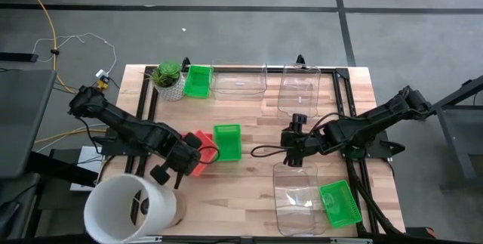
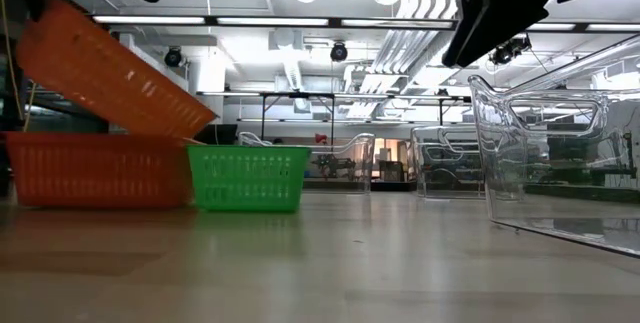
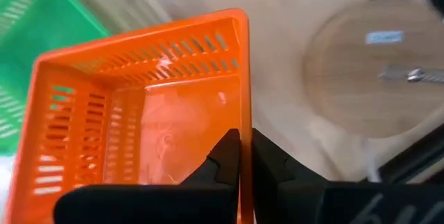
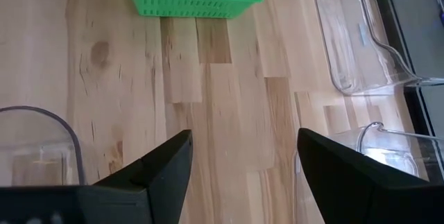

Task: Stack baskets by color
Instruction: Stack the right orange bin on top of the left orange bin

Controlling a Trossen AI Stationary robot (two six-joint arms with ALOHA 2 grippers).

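Observation:
My left gripper (image 1: 181,161) is shut on a red basket (image 3: 139,113), which hangs tilted (image 2: 110,73) over a second red basket (image 2: 95,168) standing on the table. A green basket (image 1: 227,141) stands right beside them. Another green basket (image 1: 198,81) sits at the far edge, and a third (image 1: 339,202) lies beside a clear tub (image 1: 298,199) at the near right. My right gripper (image 1: 291,138) hovers open over bare table near the middle, holding nothing (image 4: 243,148). My left gripper pinches one side wall of the red basket at its rim (image 3: 243,99), one finger inside the basket and one outside. The fingers come from above, pointing down. The basket hangs tilted, its low end (image 2: 195,123) at the lower red basket's rim; whether they touch I cannot tell.
A big white bucket (image 1: 128,206) stands at the near left corner with a round wooden disc (image 3: 374,71) beside it. A potted plant (image 1: 167,78) and two clear tubs (image 1: 239,79) (image 1: 299,89) line the far edge. Bare wood lies between the green basket and my right gripper.

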